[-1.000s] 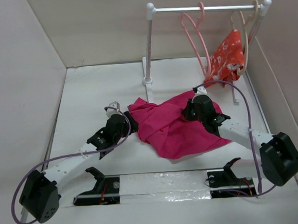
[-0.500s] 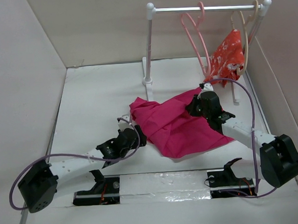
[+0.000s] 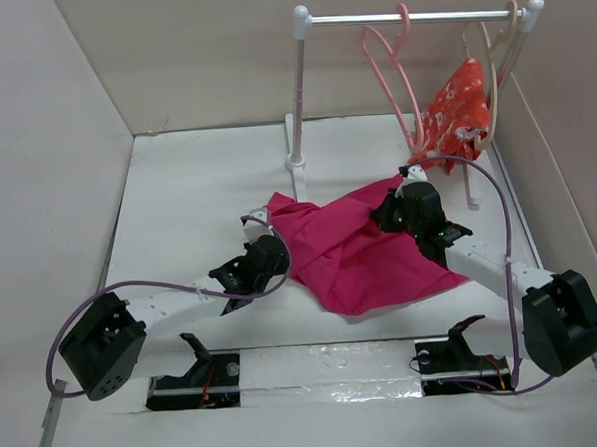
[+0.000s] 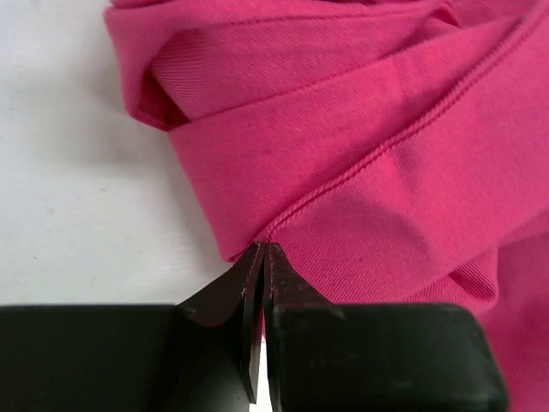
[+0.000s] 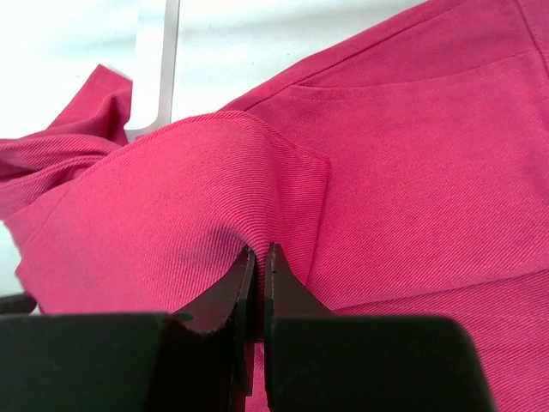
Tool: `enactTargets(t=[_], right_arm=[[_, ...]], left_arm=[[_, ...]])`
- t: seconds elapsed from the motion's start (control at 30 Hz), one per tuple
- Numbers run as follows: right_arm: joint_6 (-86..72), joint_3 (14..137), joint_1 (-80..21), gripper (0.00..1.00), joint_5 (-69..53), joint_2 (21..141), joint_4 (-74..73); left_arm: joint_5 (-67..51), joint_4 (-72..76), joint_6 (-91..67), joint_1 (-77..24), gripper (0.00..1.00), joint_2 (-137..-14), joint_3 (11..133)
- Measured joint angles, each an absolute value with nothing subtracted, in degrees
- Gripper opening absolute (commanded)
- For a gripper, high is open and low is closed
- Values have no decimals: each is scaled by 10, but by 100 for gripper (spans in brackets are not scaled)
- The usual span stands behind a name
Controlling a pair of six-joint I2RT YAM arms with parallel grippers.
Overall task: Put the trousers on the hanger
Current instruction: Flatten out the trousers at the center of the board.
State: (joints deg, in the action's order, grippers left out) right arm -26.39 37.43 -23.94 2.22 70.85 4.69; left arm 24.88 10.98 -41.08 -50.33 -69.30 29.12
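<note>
The left pincer (image 4: 262, 251) was closed, tips touching the folded edge of the trousers (image 4: 386, 154) just ahead. The right pincer (image 5: 257, 251) gripped a raised fold of them. The hanger (image 3: 396, 73) hung well beyond it.

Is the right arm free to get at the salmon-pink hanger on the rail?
Probably not yet: the right arm's fingers are shut on the trousers, though the hanger hangs close beyond with nothing between.

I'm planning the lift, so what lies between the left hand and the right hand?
The trousers: in the top view their pink fabric spans the stretch from the left hand to the right hand.
</note>
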Motion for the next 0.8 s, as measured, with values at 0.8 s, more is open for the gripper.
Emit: enactTargets(t=[0.8], right_arm=[[-260, 389, -329, 0, 37, 597, 1]], left_arm=[[203, -43, -349, -492, 33, -527, 357]])
